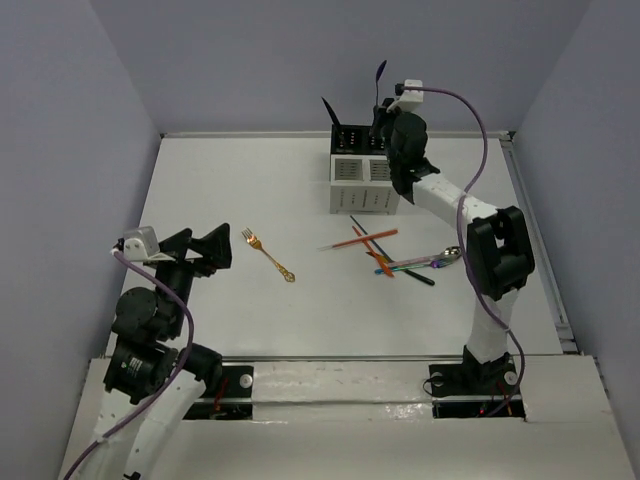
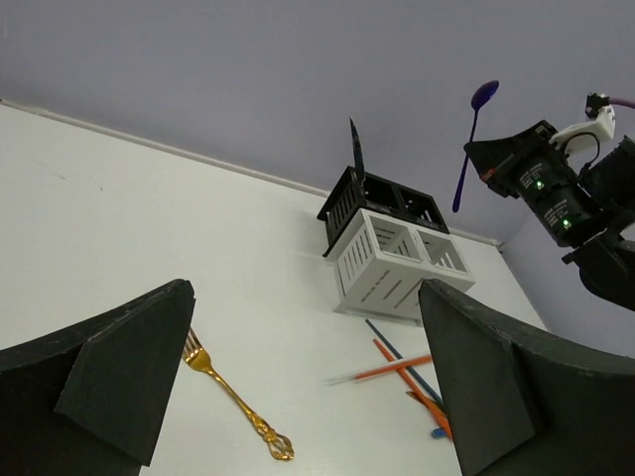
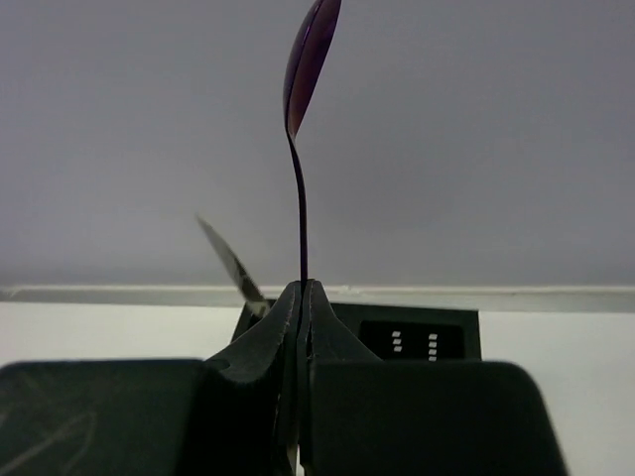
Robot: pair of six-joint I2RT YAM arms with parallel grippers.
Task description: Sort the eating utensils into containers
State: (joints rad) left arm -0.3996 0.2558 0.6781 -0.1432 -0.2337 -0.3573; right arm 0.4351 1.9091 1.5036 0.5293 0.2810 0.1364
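Nearest, by the table's [image 1: 200, 180] left edge, the left gripper [image 1: 200, 248] hovers with its jaws wide apart. Beyond it a gold fork [image 1: 267, 256] lies flat, and a heap of utensils [image 1: 390, 250] lies toward the right edge. Near the far edge, above the containers [image 1: 362, 180], the right gripper [image 3: 303, 288] is clamped on an upright violet spoon [image 3: 303, 74].

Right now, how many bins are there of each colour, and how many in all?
White bins: 2
Black bins: 2
Total: 4
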